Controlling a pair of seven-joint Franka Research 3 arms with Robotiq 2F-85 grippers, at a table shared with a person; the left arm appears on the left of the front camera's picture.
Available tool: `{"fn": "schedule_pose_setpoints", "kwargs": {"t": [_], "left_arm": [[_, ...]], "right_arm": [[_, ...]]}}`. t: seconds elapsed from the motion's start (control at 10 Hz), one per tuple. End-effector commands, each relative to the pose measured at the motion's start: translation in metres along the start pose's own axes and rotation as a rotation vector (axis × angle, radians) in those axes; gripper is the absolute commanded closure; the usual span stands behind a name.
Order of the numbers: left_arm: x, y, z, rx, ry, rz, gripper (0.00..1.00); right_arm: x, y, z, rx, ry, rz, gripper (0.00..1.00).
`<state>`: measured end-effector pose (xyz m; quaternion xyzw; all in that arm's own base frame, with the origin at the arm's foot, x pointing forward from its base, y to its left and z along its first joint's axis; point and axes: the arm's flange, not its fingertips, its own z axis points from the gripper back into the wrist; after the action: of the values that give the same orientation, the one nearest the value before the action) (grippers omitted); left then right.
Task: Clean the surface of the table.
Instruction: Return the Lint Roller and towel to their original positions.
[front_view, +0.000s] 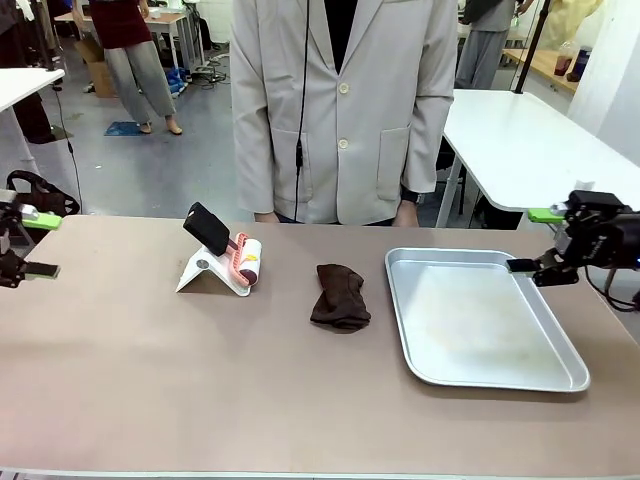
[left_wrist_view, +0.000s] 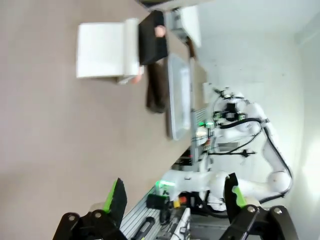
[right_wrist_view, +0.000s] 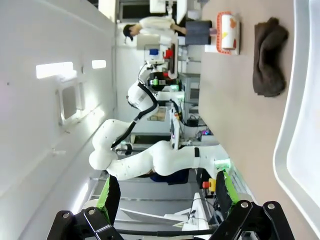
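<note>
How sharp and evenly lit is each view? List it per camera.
Front view: sharp, even light, soft shadows under the lint roller, mild sheen on the tray. Left wrist view: blurred, sideways, far wall washed out. Right wrist view: sharper, sideways, glare from wall lights.

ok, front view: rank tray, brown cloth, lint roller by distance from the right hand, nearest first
1. Metal tray, right side of the table, just beside the right hand.
2. Brown cloth, mid-table.
3. Lint roller on its white stand, left of centre.

Front view across table (front_view: 150, 370), rolled wrist views sharing it
</note>
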<state>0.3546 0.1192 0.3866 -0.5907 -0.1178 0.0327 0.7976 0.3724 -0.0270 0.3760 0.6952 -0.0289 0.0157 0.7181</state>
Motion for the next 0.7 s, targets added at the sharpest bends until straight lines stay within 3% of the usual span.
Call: {"fn": "schedule_pose_setpoints", "kwargs": {"t": [0.0,0.1,0.6], "left_arm": [[0.019,0.012,0.003,-0.124,-0.013,-0.007,0.00],[0.000,0.000,0.000,0.000,0.000,0.000,0.00],[0.000,0.000,0.000,0.000,0.000,0.000,0.00]], "right_arm": [[0.003,0.004,-0.010,-0.009,0.026,-0.026,0.00],[0.003,0.004,-0.010,-0.009,0.026,-0.026,0.00],[0.003,0.004,-0.010,-0.009,0.026,-0.026,0.00]]}}
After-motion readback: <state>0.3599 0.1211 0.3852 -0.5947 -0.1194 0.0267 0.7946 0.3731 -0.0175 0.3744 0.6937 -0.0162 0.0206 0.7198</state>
